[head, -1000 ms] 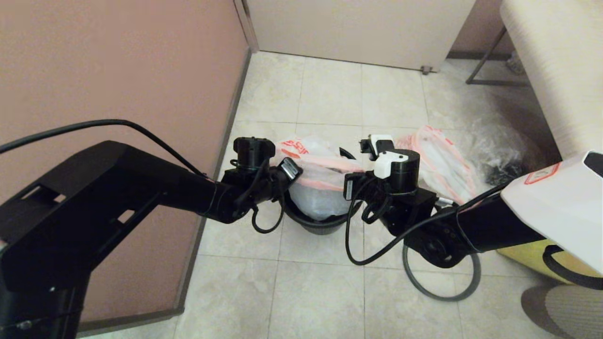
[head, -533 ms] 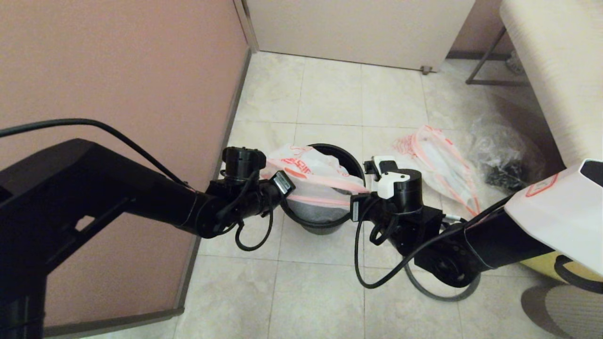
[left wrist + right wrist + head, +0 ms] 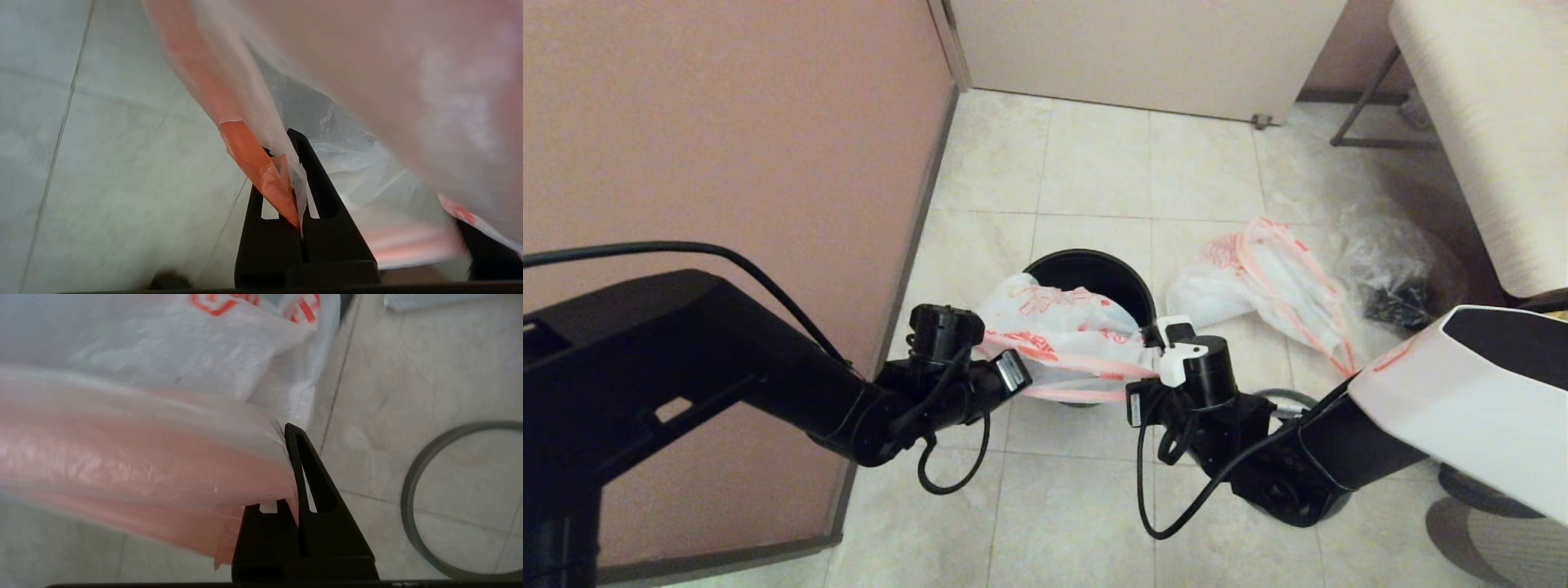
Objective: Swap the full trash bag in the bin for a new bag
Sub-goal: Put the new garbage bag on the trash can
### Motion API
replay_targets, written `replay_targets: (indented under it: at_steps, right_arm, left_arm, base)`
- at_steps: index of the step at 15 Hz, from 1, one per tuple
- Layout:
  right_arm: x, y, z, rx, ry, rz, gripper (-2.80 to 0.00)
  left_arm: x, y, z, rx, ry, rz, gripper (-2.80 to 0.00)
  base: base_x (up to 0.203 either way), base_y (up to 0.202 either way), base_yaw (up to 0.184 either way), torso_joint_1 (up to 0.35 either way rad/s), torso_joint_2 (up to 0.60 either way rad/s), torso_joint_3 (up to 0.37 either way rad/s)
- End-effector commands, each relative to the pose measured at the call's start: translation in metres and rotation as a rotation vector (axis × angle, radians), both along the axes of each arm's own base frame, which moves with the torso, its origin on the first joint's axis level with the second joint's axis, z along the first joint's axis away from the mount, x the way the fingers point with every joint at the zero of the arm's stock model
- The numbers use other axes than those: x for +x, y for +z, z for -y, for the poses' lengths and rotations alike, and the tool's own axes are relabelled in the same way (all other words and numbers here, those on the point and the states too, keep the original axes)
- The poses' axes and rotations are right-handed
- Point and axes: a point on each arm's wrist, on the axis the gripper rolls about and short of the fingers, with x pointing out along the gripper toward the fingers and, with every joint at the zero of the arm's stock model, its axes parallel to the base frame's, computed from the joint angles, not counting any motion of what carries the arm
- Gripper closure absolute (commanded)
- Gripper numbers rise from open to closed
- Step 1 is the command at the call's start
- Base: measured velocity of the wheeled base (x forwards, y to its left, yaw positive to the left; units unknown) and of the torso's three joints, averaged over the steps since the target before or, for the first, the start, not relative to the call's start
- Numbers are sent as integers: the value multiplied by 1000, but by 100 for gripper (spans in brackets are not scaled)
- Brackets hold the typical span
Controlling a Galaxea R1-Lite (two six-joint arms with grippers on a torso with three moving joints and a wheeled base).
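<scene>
2 grippers, the left gripper (image 3: 297, 179) and the right gripper (image 3: 291, 469), have their jaws clenched on the orange edge of the new bag (image 3: 1054, 322), stretched between them over the near rim of the bin (image 3: 1131, 282). The full trash bag (image 3: 1278, 282) lies on the floor just right of the bin. Risk: the thin film could tear or slip free if the arms spread further, or the light bin could tip. The wrist views show the pinched hem; the right wrist view also shows the grey hoop (image 3: 408, 498) on the floor.
</scene>
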Motion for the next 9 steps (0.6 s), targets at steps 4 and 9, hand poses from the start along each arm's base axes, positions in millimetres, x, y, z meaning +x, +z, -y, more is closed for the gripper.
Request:
replay_targets:
  at_steps: [4, 9]
  right_arm:
    - [11, -31, -5, -18, 23, -46, 0]
    - [36, -24, -6, 1, 19, 7, 0]
  left_arm:
    - [-4, -29, 8, 80, -46, -58, 0]
    - [11, -51, 11, 238, -38, -45, 0]
  base:
    - [0, 0, 0, 0, 0, 0]
    - [0, 0, 0, 0, 0, 0]
